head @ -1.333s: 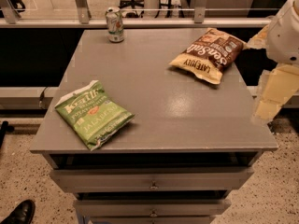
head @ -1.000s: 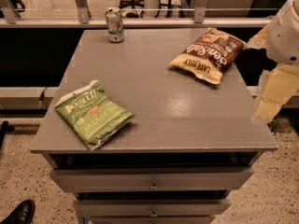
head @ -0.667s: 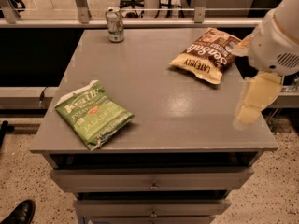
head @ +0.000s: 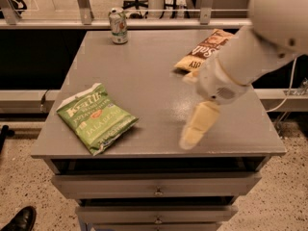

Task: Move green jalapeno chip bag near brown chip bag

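Note:
The green jalapeno chip bag [head: 96, 117] lies flat at the front left of the grey table [head: 149, 81]. The brown chip bag [head: 204, 49] lies at the back right, partly hidden behind my white arm. My gripper [head: 192, 131] hangs over the front middle-right of the table, well right of the green bag and in front of the brown bag. It holds nothing that I can see.
A soda can [head: 118, 26] stands at the back left of the table. Drawers [head: 156, 189] run below the tabletop. A railing [head: 144, 20] runs behind the table. A black shoe [head: 17, 220] shows on the floor at bottom left.
My arm has swung left from the table's right edge over the tabletop, now covering part of the brown bag. The bags and can have not moved.

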Available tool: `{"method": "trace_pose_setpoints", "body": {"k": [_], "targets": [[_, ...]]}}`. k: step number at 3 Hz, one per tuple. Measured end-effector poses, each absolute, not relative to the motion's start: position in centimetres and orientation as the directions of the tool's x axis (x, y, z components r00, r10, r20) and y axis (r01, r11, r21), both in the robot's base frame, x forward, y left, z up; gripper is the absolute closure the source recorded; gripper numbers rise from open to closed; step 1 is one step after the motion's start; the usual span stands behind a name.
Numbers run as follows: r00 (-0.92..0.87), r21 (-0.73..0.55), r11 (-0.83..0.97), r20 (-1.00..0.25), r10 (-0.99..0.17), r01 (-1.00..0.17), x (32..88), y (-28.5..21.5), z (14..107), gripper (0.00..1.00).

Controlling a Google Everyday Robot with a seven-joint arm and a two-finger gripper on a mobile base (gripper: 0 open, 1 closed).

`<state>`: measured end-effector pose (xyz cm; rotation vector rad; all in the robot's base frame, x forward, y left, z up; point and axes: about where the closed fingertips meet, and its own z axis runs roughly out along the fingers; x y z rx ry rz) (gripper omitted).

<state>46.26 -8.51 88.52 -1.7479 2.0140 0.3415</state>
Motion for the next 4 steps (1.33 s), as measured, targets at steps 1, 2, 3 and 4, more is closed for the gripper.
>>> {"method": "trace_pose_setpoints", "body": {"k": [1, 2, 3, 4], "targets": [[-0.063, -0.061, 0.125, -0.603, -0.795, -0.99, 47.2, -2.2, 86.7, 0.0], [-0.036, -0.037, 0.087, -0.699, -0.714, -0.996, 47.2, 4.1, 87.0, 0.0], [-0.027, -0.017, 0.06, -0.751, -0.66, -0.998, 46.6, 7.9, 86.9, 0.0], [-0.027, -0.001, 0.044, -0.776, -0.631, -0.999, 45.8, 10.8, 85.9, 0.0]]}}
